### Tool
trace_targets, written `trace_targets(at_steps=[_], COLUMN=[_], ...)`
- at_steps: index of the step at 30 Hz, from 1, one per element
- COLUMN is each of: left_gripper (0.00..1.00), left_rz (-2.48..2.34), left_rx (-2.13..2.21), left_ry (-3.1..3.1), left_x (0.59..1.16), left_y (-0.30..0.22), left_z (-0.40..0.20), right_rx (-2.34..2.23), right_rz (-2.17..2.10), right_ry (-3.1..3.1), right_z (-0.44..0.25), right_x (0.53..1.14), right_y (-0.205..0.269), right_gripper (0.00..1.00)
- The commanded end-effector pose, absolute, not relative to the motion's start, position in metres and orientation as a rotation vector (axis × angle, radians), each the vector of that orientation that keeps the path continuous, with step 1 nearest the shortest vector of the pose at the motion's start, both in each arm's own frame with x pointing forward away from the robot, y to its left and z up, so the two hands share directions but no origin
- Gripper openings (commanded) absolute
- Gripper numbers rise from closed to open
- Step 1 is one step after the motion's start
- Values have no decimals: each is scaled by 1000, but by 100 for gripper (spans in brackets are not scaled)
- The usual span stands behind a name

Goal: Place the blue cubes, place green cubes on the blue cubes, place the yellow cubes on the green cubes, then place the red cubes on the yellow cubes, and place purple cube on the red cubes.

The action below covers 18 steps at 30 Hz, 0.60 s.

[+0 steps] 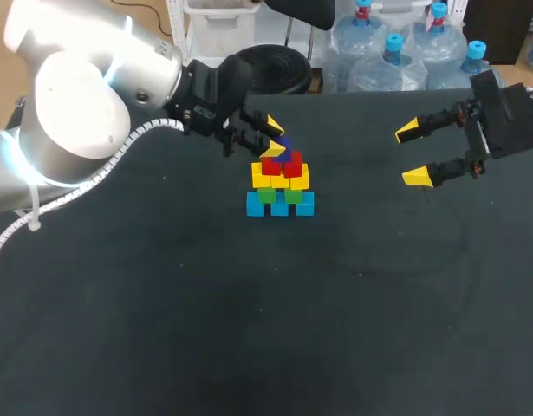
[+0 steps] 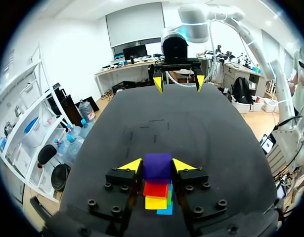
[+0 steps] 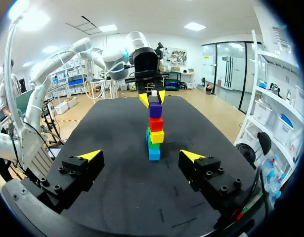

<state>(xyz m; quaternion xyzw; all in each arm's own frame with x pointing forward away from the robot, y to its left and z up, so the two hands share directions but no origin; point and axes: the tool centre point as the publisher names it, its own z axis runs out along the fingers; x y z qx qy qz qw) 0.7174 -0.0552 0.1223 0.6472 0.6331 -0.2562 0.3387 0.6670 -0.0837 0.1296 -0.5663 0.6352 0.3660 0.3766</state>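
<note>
A pyramid of cubes stands at the back middle of the table: blue cubes (image 1: pixel 280 205) at the base, then green cubes (image 1: pixel 280 195), yellow cubes (image 1: pixel 278 179) and red cubes (image 1: pixel 282 165). The purple cube (image 1: pixel 284 148) rests on the red ones at the top. My left gripper (image 1: pixel 273 139) is shut on the purple cube (image 2: pixel 157 165), one yellow tip on each side. My right gripper (image 1: pixel 412 153) hangs wide open to the right of the stack, holding nothing. From the right wrist, the stack (image 3: pixel 154 131) stands ahead of my open right gripper (image 3: pixel 142 157).
The black table (image 1: pixel 249 329) carries only the cube stack. Beyond its far edge are water bottles and a black stool. The front and middle of the tabletop lie bare.
</note>
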Motion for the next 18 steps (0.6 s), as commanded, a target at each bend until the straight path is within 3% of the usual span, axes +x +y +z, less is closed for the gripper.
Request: trace_targets(at_steps=[1,4,10,18], left_gripper=[17,20,39,44], left_rz=[-671,-671,-672,-670], left_rx=[1691,1691,1690,1690], left_ry=[1651,1651,1654,1655], left_x=[720,720,721,722], left_y=[-56,-56,-56,-55], left_z=[122,122,122,123], right_rx=[-1448,-1448,-1448,-1448], right_rz=[935,935,935,935], right_ry=[1624,1624,1624,1624], right_z=[129,129,129,129], right_x=[667,667,667,667], right_y=[-83,-83,-83,-83], right_gripper=[100,100,100,100])
